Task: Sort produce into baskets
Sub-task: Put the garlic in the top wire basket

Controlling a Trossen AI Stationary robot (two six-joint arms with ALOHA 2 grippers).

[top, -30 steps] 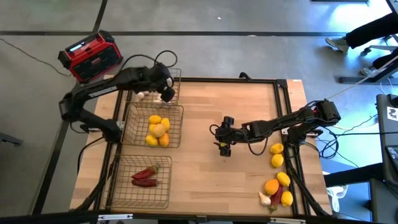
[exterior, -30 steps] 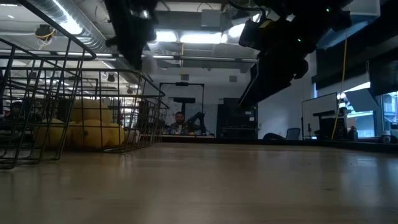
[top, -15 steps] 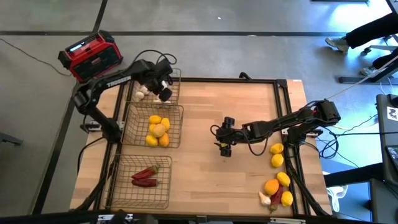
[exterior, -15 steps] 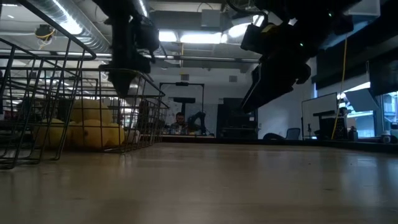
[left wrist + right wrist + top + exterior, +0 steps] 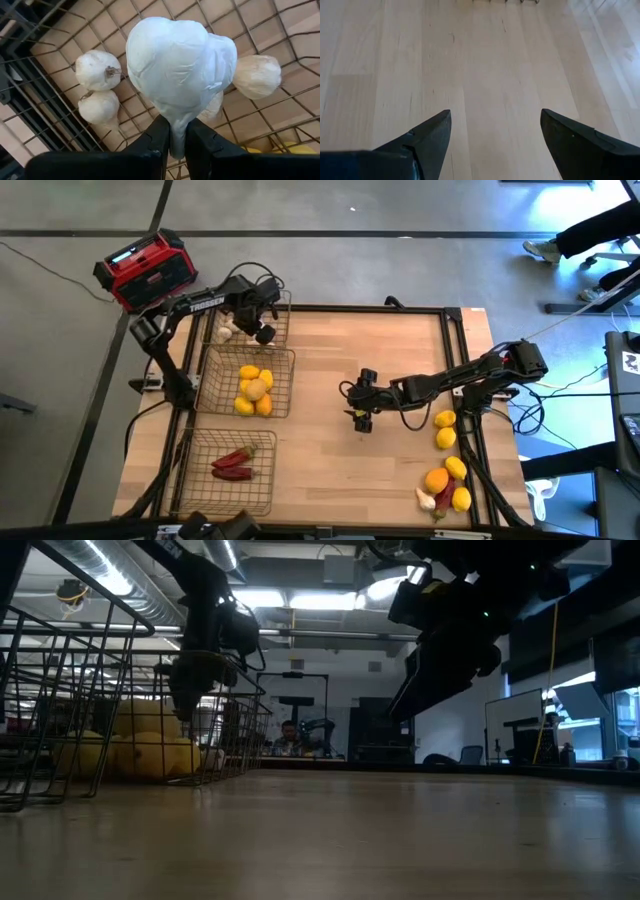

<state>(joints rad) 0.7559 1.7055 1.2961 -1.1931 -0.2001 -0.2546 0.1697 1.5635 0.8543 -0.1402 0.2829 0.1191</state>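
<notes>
We see the bench (image 5: 330,420) evenly and brightly lit from above, with only short, soft shadows beneath the arms. A cool bluish wash falls on the floor at far right. From bench height, ceiling strip lights (image 5: 300,600) glare against a dim room, so the arms show as silhouettes and the near bench surface is soft, out of focus. The garlic bulb (image 5: 175,70) close to the left wrist lens looks overexposed, with pale highlights.
</notes>
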